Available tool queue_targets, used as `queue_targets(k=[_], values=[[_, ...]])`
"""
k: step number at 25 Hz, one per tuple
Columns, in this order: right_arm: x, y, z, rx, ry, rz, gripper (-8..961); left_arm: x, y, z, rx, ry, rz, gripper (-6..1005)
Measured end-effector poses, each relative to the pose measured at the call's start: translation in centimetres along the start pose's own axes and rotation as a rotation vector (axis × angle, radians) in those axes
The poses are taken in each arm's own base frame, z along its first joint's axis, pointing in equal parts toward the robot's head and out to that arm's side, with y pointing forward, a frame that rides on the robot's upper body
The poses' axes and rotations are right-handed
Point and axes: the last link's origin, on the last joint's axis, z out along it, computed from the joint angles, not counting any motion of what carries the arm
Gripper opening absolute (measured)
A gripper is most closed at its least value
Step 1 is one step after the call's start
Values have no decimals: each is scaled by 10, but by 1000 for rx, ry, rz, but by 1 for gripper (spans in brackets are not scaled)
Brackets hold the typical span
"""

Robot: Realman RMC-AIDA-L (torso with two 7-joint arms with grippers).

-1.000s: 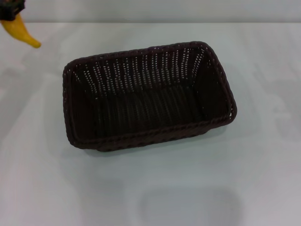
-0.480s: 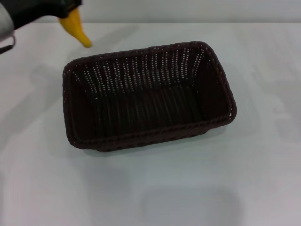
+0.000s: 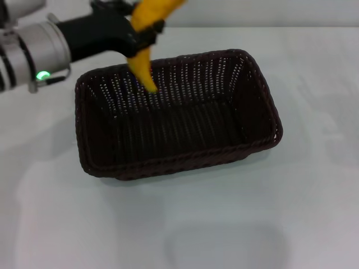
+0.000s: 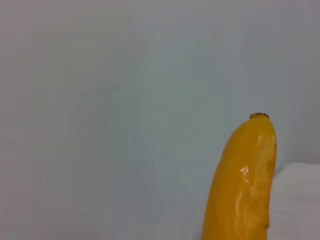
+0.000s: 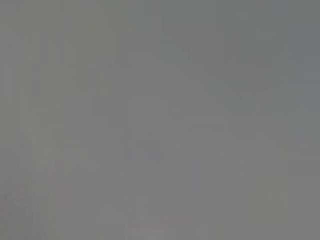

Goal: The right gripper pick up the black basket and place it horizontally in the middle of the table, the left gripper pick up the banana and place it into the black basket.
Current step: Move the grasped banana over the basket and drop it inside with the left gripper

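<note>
The black basket (image 3: 179,115) lies lengthwise across the middle of the white table (image 3: 291,213), open side up and empty. My left gripper (image 3: 143,28) reaches in from the far left and is shut on the banana (image 3: 145,61). The banana hangs tip-down above the basket's far left corner, its lower tip just over the rim. The left wrist view shows one end of the banana (image 4: 245,185) close up against a plain background. My right gripper is out of view; the right wrist view shows only plain grey.
The grey left arm (image 3: 33,53) with a green light stretches over the table's far left corner. White table surface lies open all around the basket.
My left gripper has moved right with the banana, from the far left corner of the view to above the basket's far left corner. The basket has not moved.
</note>
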Motion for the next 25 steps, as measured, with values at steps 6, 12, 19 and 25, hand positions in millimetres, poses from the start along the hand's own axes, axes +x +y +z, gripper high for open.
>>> queue_targets(k=[6, 12, 19, 25], values=[[0, 1, 1, -2, 1, -3, 793, -10, 33, 18, -119, -21, -20, 501], [-1, 0, 1, 0, -1, -3, 794, -15, 47, 23, -133, -31, -50, 500], [-1, 0, 1, -1, -1, -3, 793, -13, 44, 21, -114, -53, -112, 501], [-1, 0, 2, -2, -1, -3, 794, -10, 42, 18, -111, -56, -125, 501]])
